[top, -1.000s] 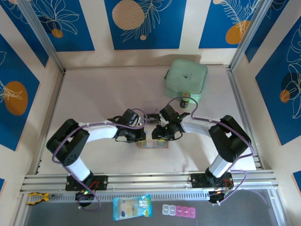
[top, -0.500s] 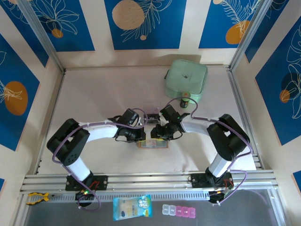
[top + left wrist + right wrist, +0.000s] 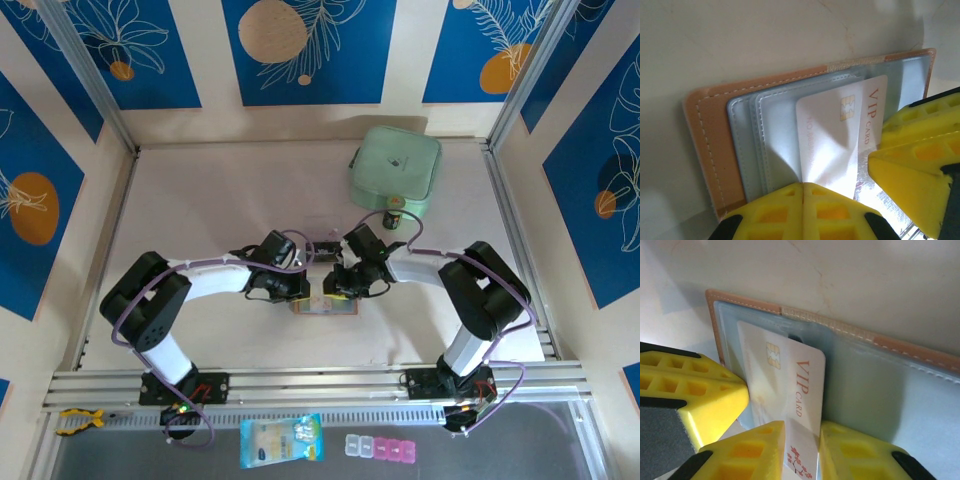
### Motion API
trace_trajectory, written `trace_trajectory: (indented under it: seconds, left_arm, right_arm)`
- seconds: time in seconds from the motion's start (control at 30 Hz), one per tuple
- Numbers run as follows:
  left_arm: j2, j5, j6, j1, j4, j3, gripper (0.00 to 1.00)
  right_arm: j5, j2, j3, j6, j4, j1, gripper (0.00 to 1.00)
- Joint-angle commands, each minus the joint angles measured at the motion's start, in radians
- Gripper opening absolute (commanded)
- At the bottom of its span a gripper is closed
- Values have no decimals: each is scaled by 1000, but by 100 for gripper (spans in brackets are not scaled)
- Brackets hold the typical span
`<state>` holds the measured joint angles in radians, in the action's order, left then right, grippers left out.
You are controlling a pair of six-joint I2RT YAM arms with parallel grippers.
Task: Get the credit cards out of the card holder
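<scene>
the white vip chip card [image 3: 790, 385] is sitting half out of the open salmon-tan leather card holder [image 3: 705, 145], not yet free; the right gripper [image 3: 802, 447] is closing on its edge while the left gripper [image 3: 804, 210], jaws together, is pressing the grey pockets down.

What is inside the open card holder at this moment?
A white VIP card with a chip lies on the card holder's grey pockets, its lower edge between the right claw's fingers. Anything inside the pockets is hidden.

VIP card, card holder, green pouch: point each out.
VIP card [image 3: 790, 375], right wrist view, its printed face.
Card holder [image 3: 707, 145], left wrist view, tan stitched border.
Green pouch [image 3: 395, 170], top view, its lid.
</scene>
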<state>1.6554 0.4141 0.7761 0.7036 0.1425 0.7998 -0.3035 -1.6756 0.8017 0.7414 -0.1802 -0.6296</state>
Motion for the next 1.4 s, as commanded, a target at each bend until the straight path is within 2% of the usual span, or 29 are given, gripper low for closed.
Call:
trace_trajectory:
  seconds: [0.0,0.37,1.0,1.17,1.37]
  left_arm:
    - [27,-17,-12,3,35,13,0]
    - [23,-22,-12,3,39,9,0]
    - [-23,-19,-3,2,47,23,2]
    - [-43,-16,-3,1,68,45,5]
    - [-56,-18,0,-8,94,63,7]
  right_arm:
    - [-63,27,-23,25,45,9,22]
    - [-57,48,-56,19,49,22,8]
    - [33,232,-61,-81,-157,59,3]
    - [39,254,-13,-177,-230,77,0]
    - [84,251,101,-444,-386,85,0]
